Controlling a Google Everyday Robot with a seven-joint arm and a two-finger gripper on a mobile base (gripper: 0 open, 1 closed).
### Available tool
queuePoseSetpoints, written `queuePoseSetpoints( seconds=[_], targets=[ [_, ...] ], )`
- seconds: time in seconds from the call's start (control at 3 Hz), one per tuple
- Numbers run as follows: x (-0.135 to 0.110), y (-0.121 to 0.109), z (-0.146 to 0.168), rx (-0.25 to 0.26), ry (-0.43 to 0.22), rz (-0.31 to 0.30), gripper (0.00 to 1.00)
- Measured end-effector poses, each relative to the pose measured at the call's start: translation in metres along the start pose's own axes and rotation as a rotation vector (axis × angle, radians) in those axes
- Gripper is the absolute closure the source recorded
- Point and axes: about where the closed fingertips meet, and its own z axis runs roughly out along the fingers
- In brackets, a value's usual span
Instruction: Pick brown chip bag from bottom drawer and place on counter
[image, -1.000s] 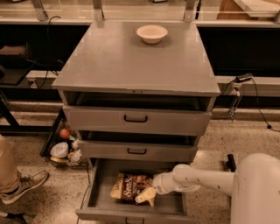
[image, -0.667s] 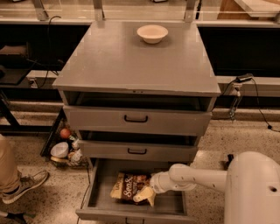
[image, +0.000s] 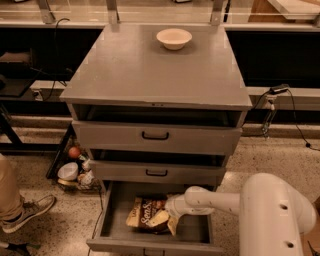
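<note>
grey counter (image: 150, 75) carries a white bowl (image: 174, 38) at its far edge. bottom drawer (image: 196, 230) stands open; brown chip bag (image: 146, 214) lies on its floor. gripper (image: 172, 209) sits at the bag's right edge; its hold cannot be told. step in hand: grasp. next: close on the bag, lift clear.

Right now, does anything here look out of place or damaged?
Nothing looks spilled or broken. The bottom drawer stands open with the brown chip bag lying askew inside, the gripper at its right edge. Small clutter sits on the floor left of the cabinet.
</note>
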Motion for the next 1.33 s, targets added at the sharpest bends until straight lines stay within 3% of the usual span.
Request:
queuePoseSetpoints(
  seconds=[0.67,1.33],
  targets=[
    [0.002,-0.011,0.053,-0.016,0.051,-0.038,0.0],
    [0.009,-0.003,0.108,-0.112,0.114,-0.068,0.0]
  ],
)
